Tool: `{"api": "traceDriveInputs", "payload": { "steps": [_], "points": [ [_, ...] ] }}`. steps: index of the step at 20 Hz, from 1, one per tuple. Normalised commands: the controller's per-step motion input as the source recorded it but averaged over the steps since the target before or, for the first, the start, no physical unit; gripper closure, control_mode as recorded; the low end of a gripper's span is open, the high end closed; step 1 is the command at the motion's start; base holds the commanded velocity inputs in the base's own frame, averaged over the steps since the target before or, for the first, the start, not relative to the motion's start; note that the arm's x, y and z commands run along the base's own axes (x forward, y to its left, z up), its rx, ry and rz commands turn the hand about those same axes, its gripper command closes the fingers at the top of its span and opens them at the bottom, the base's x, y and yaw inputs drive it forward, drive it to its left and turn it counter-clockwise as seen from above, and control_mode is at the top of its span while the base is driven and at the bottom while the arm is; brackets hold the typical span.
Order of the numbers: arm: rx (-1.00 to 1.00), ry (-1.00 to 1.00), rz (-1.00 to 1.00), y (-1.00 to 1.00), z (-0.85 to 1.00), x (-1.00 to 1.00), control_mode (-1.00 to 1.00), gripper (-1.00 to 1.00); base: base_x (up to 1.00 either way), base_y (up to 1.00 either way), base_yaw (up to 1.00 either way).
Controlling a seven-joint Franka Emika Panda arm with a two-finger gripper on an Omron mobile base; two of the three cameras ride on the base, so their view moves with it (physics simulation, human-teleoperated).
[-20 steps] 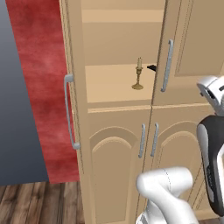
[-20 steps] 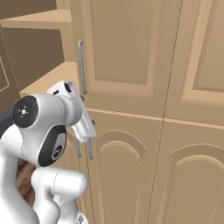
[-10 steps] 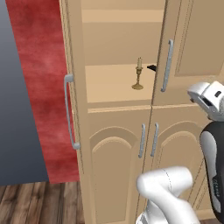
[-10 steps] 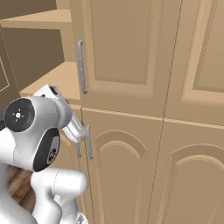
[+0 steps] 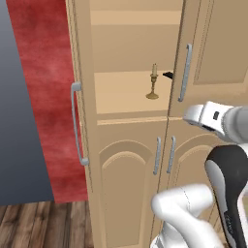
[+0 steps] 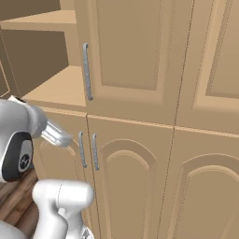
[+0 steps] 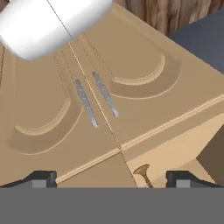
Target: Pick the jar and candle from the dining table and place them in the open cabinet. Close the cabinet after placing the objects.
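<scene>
The candle (image 5: 153,86) is standing upright on the shelf (image 5: 121,92) inside the open upper part of the cabinet (image 5: 131,174), near the edge of the shut right-hand upper door (image 5: 213,48). A small black object (image 5: 168,75) is lying just behind it. In the hand view the claw (image 7: 109,178) is hanging released, its fingertips (image 7: 40,177) spread wide and grasping nothing, facing the arched lower doors (image 7: 87,105) and their paired silver handles (image 7: 86,103).

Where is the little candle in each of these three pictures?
Left base view: the candle stands on the open cabinet shelf, right of centre.
Right base view: I cannot find it; the upper door hides much of the shelf.
Hand view: its brass base shows near the bottom edge.
Shared landmark: the paired lower door handles.
</scene>
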Motion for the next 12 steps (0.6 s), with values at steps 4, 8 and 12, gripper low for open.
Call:
{"api": "traceDriveInputs", "payload": {
  "steps": [4,8,12],
  "points": [
    [-0.36,0.03,0.09,0.51,-0.2,-0.29,-1.0,-1.0,0.0,0.0,0.0],
    [-0.2,0.04,0.06,0.19,-0.43,-0.11,-1.0,-1.0,0.0,0.0,0.0],
    [-0.24,0.0,0.23,0.29,-0.11,-0.08,-1.0,-1.0,0.0,0.0,0.0]
  ]
}}
